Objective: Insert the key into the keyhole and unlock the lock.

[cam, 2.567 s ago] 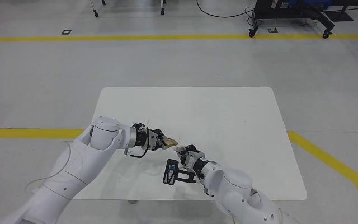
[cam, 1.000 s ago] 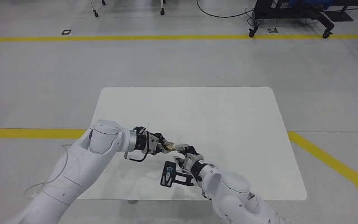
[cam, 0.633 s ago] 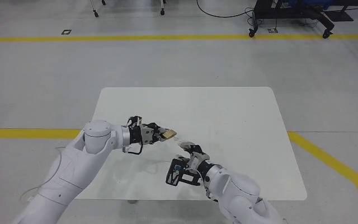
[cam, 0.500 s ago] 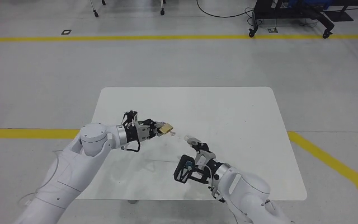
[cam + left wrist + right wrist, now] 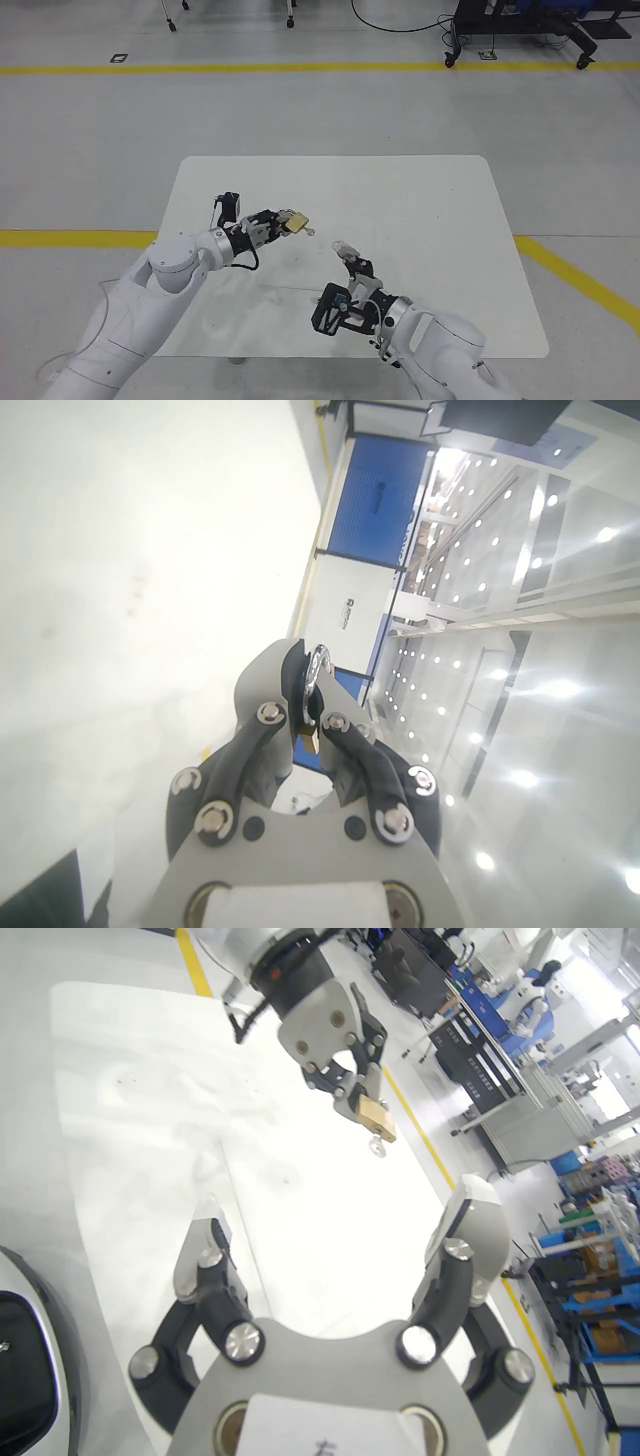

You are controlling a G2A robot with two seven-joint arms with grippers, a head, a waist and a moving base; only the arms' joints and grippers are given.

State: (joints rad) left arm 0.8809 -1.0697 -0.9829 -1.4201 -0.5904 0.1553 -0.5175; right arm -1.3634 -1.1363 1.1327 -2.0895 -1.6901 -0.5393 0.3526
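Grey workshop floor crossed by yellow lines (image 5: 300,68) surrounds a white table (image 5: 430,190) with rounded corners, and a dark wheeled cart (image 5: 520,25) stands well beyond its far edge. Both arms are over the near half of the table.

The left gripper (image 5: 272,226) is raised above the near-left part of the table. Its 2 fingers are clamped on the padlock (image 5: 294,222), a small brass block. In the right wrist view the brass body sticks out past the fingertips, tilted, and hangs in the air clear of the tabletop. The left wrist view looks along the closed fingers (image 5: 292,680). A curved strip of bright metal and a sliver of brass show in the narrow gap between them.

The key (image 5: 377,1146) is at the free end of the brass body. Its silver head, with 1 hole through it, juts out just beyond the lock on the side facing the other arm. How deep the blade sits cannot be told, nor whether the lock is released.

The right gripper (image 5: 340,1208) is over the table nearer the robot and to the right of the lock. Its 2 fingers are spread wide apart and point toward the lock. It is near the key but plainly apart from it, with bare tabletop showing between them.

Blue wall panels (image 5: 380,515) stand behind the left gripper. Metal racks and blue crates (image 5: 575,1163) line the room beyond the right one.
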